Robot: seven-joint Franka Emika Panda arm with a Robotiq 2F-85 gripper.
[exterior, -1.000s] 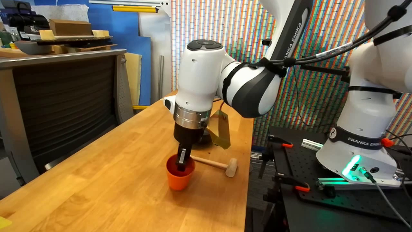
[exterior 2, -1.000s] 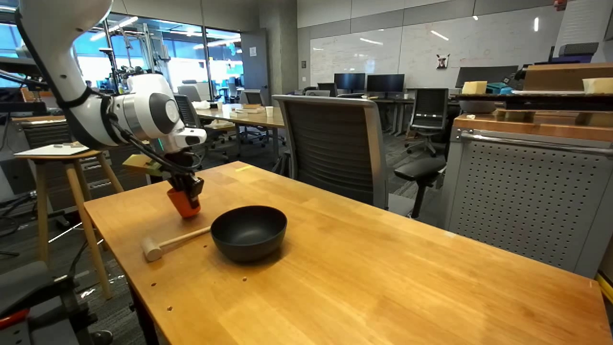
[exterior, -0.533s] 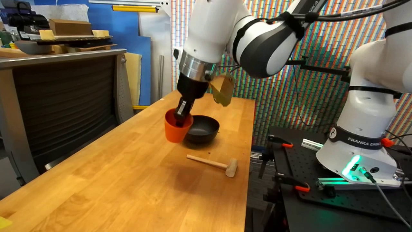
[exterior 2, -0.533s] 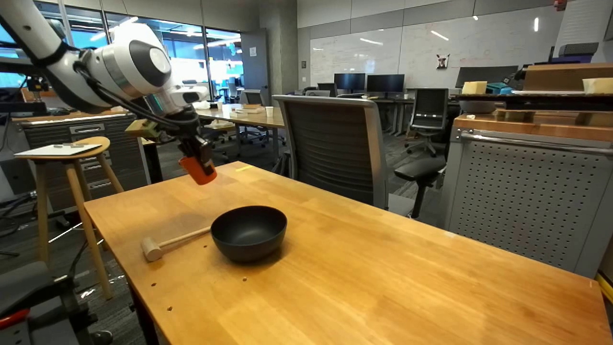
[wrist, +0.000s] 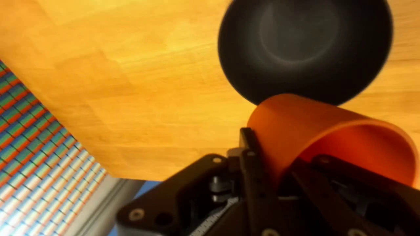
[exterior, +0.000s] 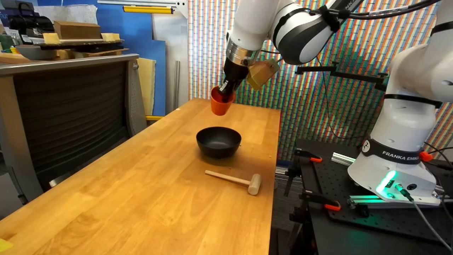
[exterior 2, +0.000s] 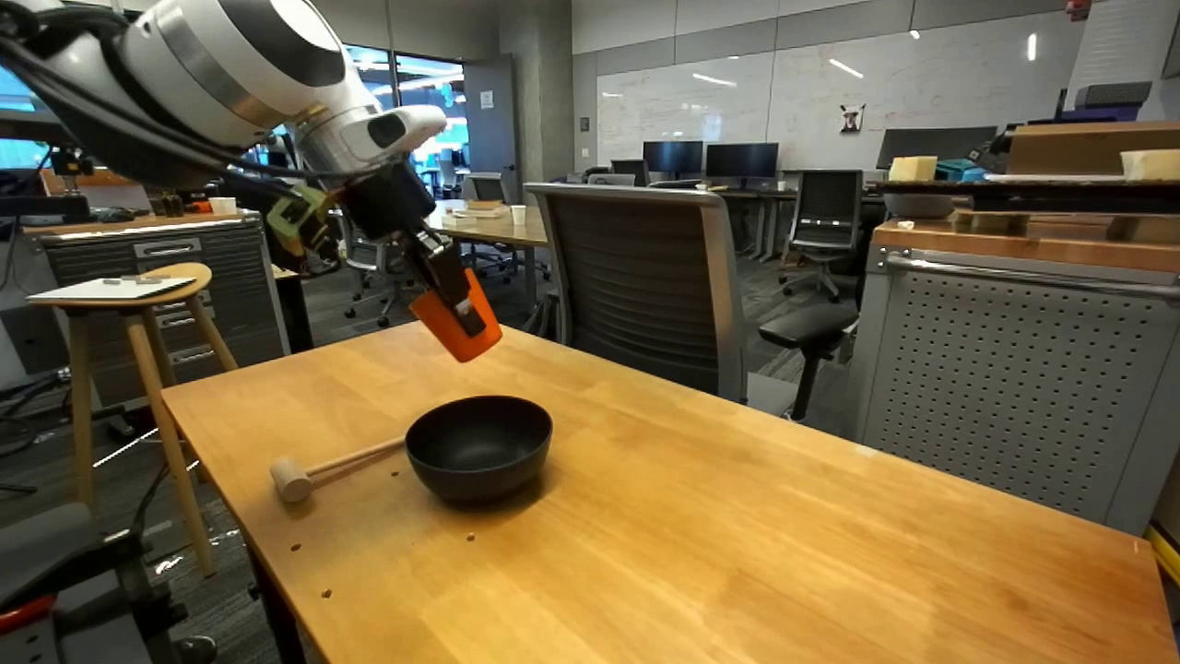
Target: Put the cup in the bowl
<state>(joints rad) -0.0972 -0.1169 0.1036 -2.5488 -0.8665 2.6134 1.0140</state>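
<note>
The orange-red cup (exterior: pixel 219 108) hangs in the air above the wooden table, tilted, in both exterior views (exterior 2: pixel 450 330). My gripper (exterior: pixel 224 92) is shut on the cup's wall, with one finger outside and one inside; the inner fingertip is hidden in the cup. The black bowl (exterior: pixel 219 144) stands upright on the table, and nothing shows inside it. In an exterior view (exterior 2: pixel 479 466) the cup is above the bowl's far rim, apart from it. In the wrist view the cup (wrist: pixel 292 121) overlaps the near edge of the bowl (wrist: pixel 302 77), with my gripper (wrist: pixel 270 152) below.
A light wooden mallet (exterior: pixel 233 179) lies on the table (exterior: pixel 152 198) near the bowl; its handle points toward the bowl in an exterior view (exterior 2: pixel 355 456). A dark office chair (exterior 2: pixel 636 286) stands against the table's long side.
My gripper has lifted the cup off the table and carried it past the mallet toward the bowl. The cup has tilted. The bowl and mallet have not moved.
</note>
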